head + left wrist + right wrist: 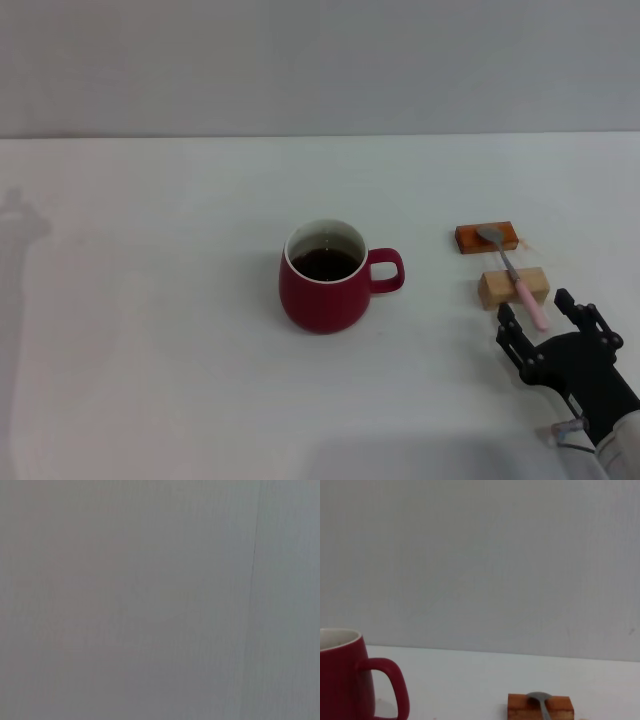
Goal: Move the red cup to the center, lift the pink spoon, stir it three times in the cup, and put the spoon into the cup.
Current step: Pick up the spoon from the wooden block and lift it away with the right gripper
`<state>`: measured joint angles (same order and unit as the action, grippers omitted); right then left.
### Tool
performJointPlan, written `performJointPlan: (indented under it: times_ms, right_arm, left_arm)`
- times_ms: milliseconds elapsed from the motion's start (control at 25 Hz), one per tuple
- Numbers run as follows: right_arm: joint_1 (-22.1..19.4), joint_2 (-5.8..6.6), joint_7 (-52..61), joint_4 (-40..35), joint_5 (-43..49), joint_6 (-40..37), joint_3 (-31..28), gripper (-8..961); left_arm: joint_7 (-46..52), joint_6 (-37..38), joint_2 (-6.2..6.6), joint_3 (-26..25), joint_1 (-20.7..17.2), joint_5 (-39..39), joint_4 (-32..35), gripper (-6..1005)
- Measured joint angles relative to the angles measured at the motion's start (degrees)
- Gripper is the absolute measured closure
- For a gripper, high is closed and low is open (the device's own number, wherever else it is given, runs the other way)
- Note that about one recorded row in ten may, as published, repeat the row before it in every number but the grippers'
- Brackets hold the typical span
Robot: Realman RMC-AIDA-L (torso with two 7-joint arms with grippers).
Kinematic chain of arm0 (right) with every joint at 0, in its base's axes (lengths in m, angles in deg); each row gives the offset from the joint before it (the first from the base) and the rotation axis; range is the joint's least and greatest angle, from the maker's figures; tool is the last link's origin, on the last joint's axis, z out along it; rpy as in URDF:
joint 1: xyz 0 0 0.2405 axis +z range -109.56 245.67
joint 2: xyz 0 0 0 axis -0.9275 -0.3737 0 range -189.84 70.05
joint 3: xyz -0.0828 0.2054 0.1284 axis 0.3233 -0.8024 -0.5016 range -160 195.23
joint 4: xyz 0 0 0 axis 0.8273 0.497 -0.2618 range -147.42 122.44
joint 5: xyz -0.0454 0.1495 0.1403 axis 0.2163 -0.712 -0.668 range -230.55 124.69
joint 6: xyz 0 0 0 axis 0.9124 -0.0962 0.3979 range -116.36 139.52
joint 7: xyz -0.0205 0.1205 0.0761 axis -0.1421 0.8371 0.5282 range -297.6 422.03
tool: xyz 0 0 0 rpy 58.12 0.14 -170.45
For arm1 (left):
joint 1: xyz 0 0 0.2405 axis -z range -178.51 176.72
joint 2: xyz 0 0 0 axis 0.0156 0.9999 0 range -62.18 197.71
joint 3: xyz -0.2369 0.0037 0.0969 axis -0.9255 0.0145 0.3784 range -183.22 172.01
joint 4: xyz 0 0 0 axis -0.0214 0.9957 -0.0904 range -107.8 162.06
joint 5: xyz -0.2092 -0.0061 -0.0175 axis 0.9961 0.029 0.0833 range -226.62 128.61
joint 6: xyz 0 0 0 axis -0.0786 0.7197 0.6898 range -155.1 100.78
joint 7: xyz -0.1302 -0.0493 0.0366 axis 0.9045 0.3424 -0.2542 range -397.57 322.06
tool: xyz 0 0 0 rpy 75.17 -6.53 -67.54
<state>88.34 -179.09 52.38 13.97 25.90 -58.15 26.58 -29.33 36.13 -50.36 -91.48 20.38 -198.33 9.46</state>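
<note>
Centre table holds the rounded dark-red ceramic cup [323, 277], dark liquid inside, loop handle pointing right. Right of it, well apart, the slim pink-handled metal spoon [514, 274] bridges a far orange-brown wooden block [486, 238] and a nearer pale wooden block [513, 287]. The black right gripper [549, 318], fingers spread, sits just near of the pink handle. A careless closing could likely tip the spoon off its blocks.

A white table [150, 380] fills the lower part of the head view — smooth and matte, evenly lit. Behind it stands a plain pale grey wall [320, 60], meeting the tabletop in 1 straight line — the left wrist view shows only grey surface.
</note>
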Motion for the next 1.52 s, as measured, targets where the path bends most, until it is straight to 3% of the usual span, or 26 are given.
performJointPlan:
  times_ms: [1040, 1280, 1520]
  right_arm:
    - [0.7, -0.16, 0.0, -0.1, -0.4, 1.2, -0.7, 236]
    - [0.6, -0.16, 0.0, 0.1, -0.1, 1.2, -0.7, 412]
    - [0.5, -0.18, 0.0, 0.2, -0.2, 1.2, -0.7, 432]
  left_arm:
    - [0.0, 0.0, -0.09, 0.0, 0.3, 0.0, 0.0, 1001]
    - [0.0, 0.0, -0.09, 0.0, 0.1, 0.0, 0.0, 1001]
    - [0.0, 0.1, -0.09, 0.0, 0.0, 0.0, -0.1, 1001]
